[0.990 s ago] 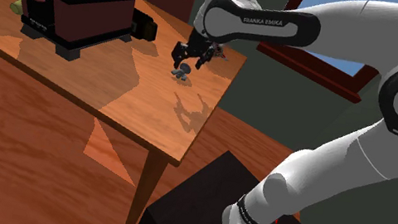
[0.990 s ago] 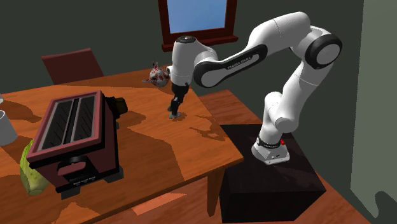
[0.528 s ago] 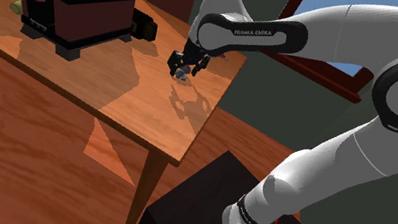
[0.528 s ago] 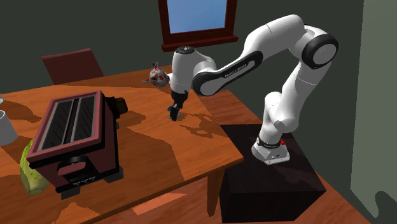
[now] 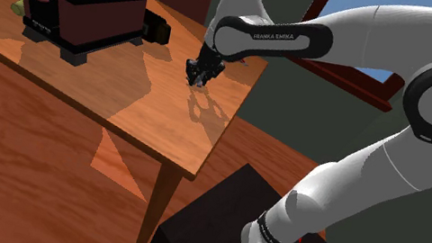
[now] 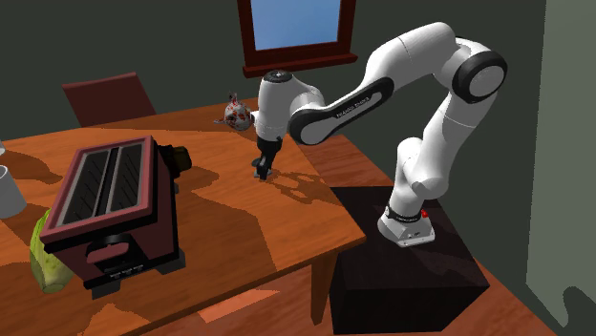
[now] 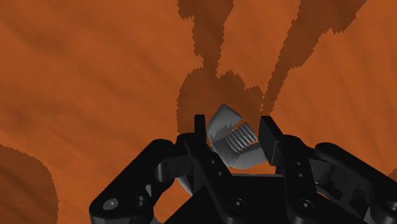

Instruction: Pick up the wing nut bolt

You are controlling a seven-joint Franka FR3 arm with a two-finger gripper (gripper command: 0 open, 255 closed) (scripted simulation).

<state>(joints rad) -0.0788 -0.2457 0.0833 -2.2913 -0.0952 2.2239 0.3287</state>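
The wing nut bolt [image 7: 232, 139] is a small grey piece with a threaded shank, resting on the wooden table [image 5: 159, 124]. My black gripper [image 7: 234, 127] is down at the tabletop, and its two fingers clasp the bolt from both sides. In the shoulder view the gripper [image 5: 199, 76] stands near the table's far right part, with the bolt hidden between the fingers. The second exterior view shows the gripper [image 6: 261, 173] pointing straight down onto the table [image 6: 287, 239], right of the toaster.
A dark red toaster [image 5: 80, 1] stands on the table's left part in the shoulder view. A green object [image 6: 43, 253] lies beside the toaster [image 6: 115, 205]. A small red and white figure [image 6: 236, 113] sits behind the gripper. The table edge [image 5: 196, 175] is near the stand [image 5: 221, 236].
The gripper has come down from just above the bolt to the tabletop. Its fingers, spread wide a second ago, have drawn together around the bolt.
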